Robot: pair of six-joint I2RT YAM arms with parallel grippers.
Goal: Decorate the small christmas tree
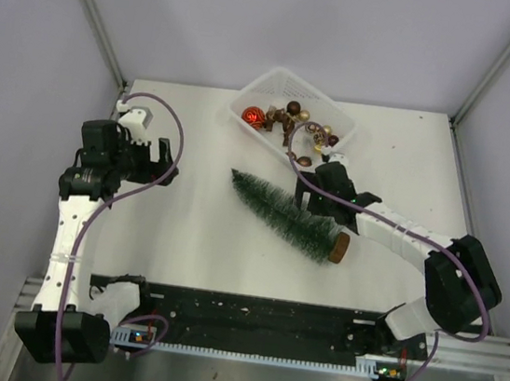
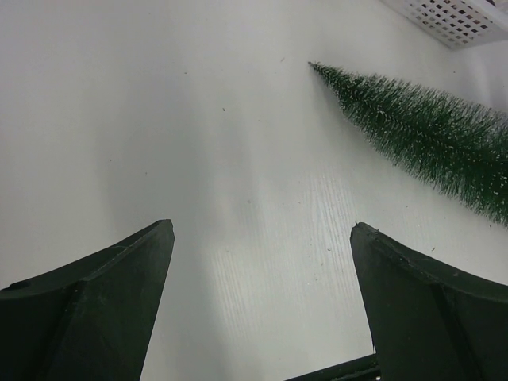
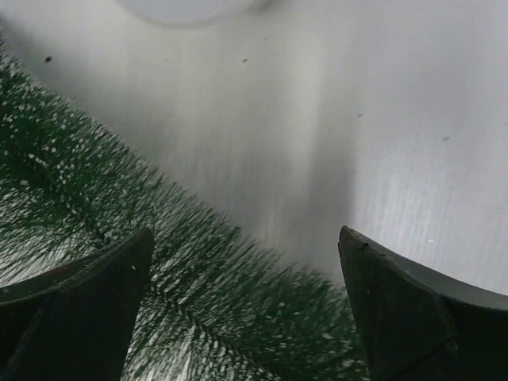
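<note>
The small christmas tree (image 1: 285, 213) lies on its side in the middle of the white table, tip toward the far left, brown disc base (image 1: 340, 247) toward the near right. It also shows in the left wrist view (image 2: 429, 131) and the right wrist view (image 3: 119, 238). My right gripper (image 1: 309, 190) is open and empty, just above the tree's thick half (image 3: 246, 246). My left gripper (image 1: 163, 161) is open and empty over bare table (image 2: 262, 230), left of the tree's tip.
A white perforated basket (image 1: 340, 117) at the back holds a red bauble (image 1: 252, 115) and several gold and brown ornaments (image 1: 310, 127); its corner shows in the left wrist view (image 2: 456, 20). Grey walls enclose the table. A black rail (image 1: 248, 316) runs along the near edge.
</note>
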